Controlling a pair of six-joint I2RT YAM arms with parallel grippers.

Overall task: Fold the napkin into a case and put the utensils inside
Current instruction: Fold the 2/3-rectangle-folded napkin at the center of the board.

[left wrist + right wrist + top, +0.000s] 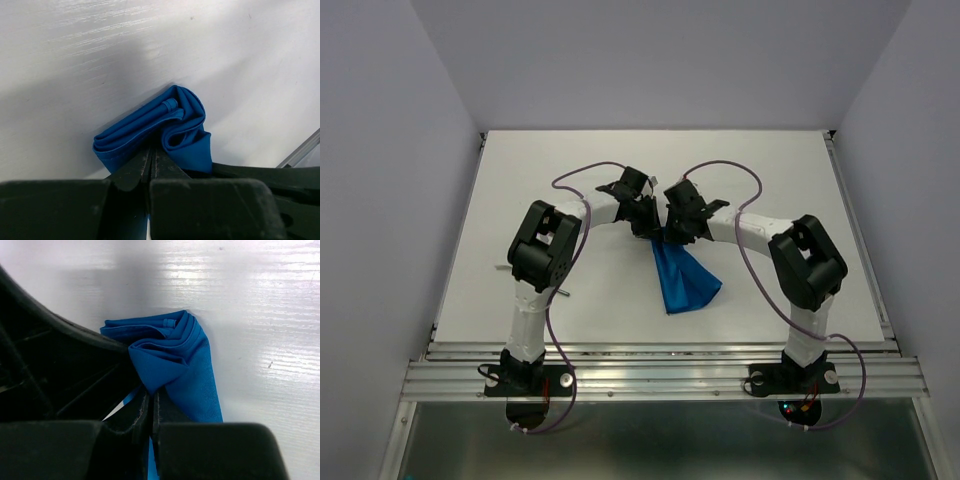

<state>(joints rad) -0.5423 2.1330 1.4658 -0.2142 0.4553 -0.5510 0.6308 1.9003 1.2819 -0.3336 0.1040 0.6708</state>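
The bright blue napkin (684,280) is bunched into loose folds, its top corner lifted at mid-table and the rest trailing down to the right on the white table (770,180). My left gripper (646,222) and right gripper (672,228) meet at that corner, almost touching. In the left wrist view the left gripper (151,150) is shut on a fold of the napkin (150,125). Seen from the right wrist, the right gripper (151,392) is shut on the napkin (175,355) too. Slim grey utensil ends poke out on both sides of the left arm; the rest of the utensils is hidden.
Grey walls close in the table on the left, right and back. A metal rail (660,375) runs along the near edge where the arm bases are bolted. Purple cables (578,180) loop above both arms.
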